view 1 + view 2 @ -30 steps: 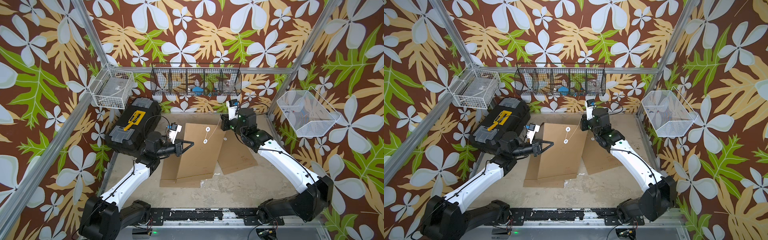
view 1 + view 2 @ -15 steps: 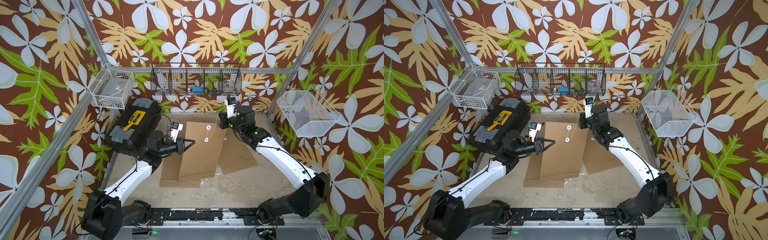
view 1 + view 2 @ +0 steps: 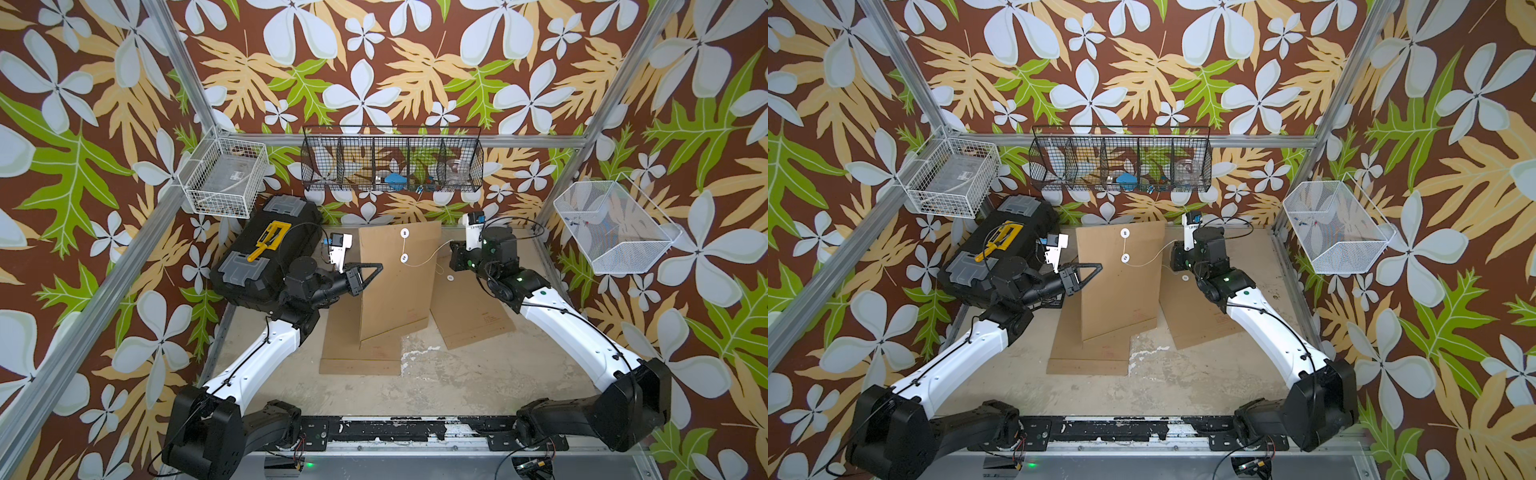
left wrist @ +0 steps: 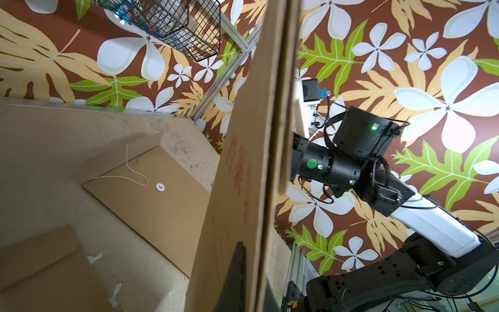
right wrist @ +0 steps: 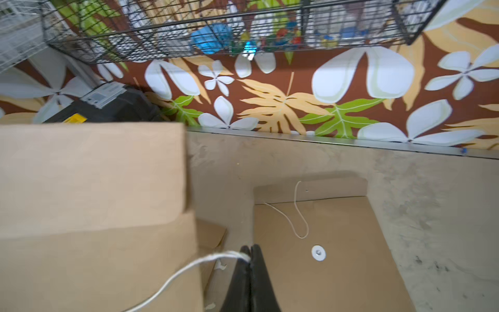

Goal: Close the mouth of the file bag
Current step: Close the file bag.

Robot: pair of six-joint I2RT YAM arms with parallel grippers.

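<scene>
The left gripper [image 3: 368, 274] clamps shut on the file bag [image 3: 399, 299] by its left edge, standing it up mid-table over spare bags [image 3: 361, 353] so its closure is reachable; its string [image 3: 424, 262] runs right from the lower button [image 3: 402, 258], pinched in the closed right gripper [image 5: 250, 256], likely for winding.

toolbox [image 3: 266, 253] left of file bag [image 3: 395, 282], basket [image 3: 392, 162] behind

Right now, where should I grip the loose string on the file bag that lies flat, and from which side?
Probably the loose string at the bend of its loop, near the white button, coming straight down from above. It lies slack and flat on the face of the flat file bag, so a sideways approach would likely just push it along.
</scene>
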